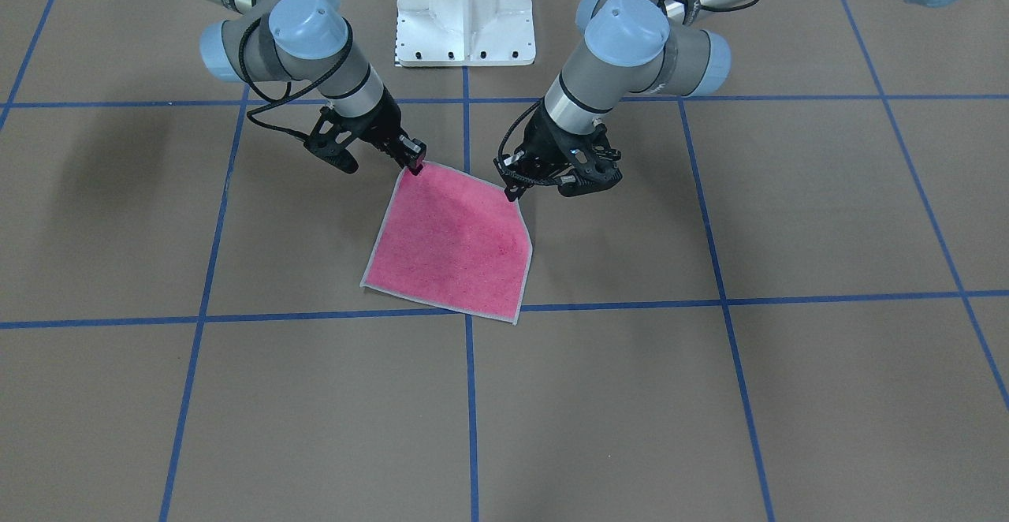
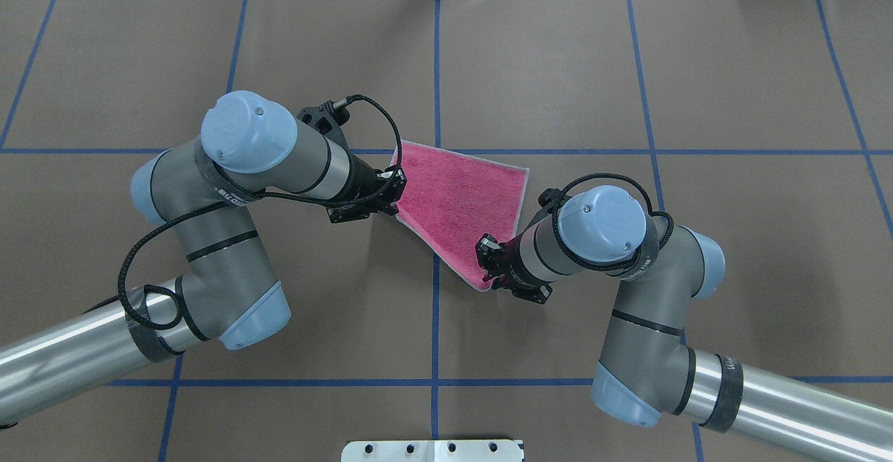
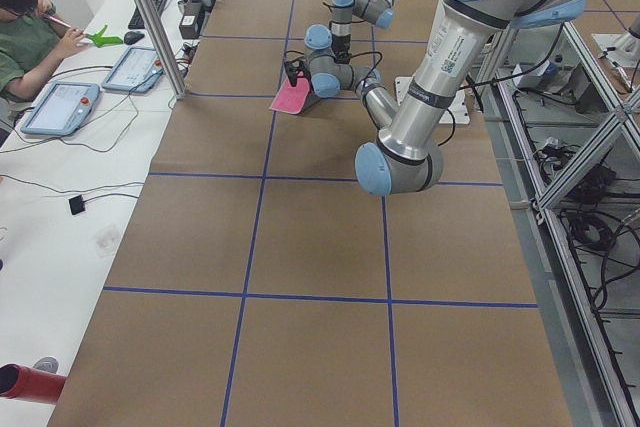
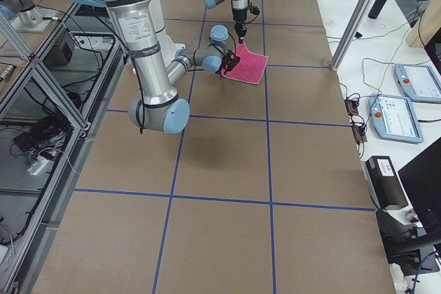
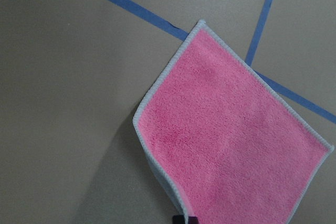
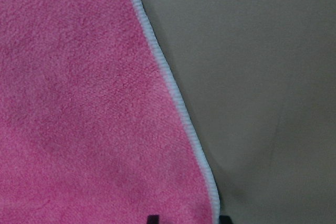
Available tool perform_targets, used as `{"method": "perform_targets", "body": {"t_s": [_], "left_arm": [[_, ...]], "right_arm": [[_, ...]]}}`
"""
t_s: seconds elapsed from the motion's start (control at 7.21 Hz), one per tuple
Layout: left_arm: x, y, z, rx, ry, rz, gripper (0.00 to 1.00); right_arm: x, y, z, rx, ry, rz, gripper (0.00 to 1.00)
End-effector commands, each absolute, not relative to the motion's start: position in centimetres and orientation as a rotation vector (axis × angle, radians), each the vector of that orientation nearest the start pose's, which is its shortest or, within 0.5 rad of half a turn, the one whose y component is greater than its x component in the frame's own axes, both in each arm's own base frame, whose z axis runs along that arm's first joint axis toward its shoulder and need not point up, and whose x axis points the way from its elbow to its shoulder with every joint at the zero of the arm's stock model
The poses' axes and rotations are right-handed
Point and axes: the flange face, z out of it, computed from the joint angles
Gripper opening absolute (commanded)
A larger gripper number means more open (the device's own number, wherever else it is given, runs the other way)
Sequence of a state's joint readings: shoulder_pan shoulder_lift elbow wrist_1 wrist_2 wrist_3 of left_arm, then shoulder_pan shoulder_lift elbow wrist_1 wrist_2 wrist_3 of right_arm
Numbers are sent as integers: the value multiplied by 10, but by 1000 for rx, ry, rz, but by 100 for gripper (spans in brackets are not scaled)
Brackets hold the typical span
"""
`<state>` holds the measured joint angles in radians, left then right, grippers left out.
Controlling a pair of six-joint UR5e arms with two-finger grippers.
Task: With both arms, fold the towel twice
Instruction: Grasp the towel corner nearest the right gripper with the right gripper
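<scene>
We are gripping the towel point(image 1: 449, 246) at 1 corner and closing on a neighbouring one. The right gripper point(image 1: 415, 165) is closing on 1 corner with its jaws still partly open, and the left gripper point(image 1: 513, 192) is nipping the other. From both hands the towel is spreading forward and down, pink face up, its far edge lying on the table point(image 1: 709, 396) well ahead of the fingertips. The stretch between the 2 hands is hanging a little raised and slightly slack. Only pink and the pale border are showing, so we cannot tell whether this is fold 1 or fold 2. We are judging that a fold is just beginning, with the right gripper's grasp still being made and the carry-over not yet done. Next we are expecting to lift both corners together, keep the hands level and the same span apart so the edge between them is not sagging or twisting, sweep them forward over the cloth, and lay the held edge onto the far edge before opening. Uneven travel would be skewing the fold.
</scene>
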<state>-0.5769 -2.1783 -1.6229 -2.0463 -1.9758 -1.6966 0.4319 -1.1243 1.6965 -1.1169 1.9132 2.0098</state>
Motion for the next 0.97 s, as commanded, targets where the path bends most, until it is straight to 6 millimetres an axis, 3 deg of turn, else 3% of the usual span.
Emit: {"method": "perform_targets", "body": {"t_s": [0.0, 0.28, 0.55, 0.83], "left_arm": [[516, -449, 220, -101, 1176, -392, 0], [516, -449, 220, -101, 1176, -392, 0], [507, -462, 218, -88, 1179, -413, 0], [518, -474, 223, -91, 1156, -428, 0]], "right_arm": [[-542, -360, 295, -322, -1036, 612, 4], [-529, -367, 289, -306, -1149, 590, 0], [-516, -386, 286, -287, -1164, 621, 0], [-496, -414, 290, -258, -1166, 668, 0]]}}
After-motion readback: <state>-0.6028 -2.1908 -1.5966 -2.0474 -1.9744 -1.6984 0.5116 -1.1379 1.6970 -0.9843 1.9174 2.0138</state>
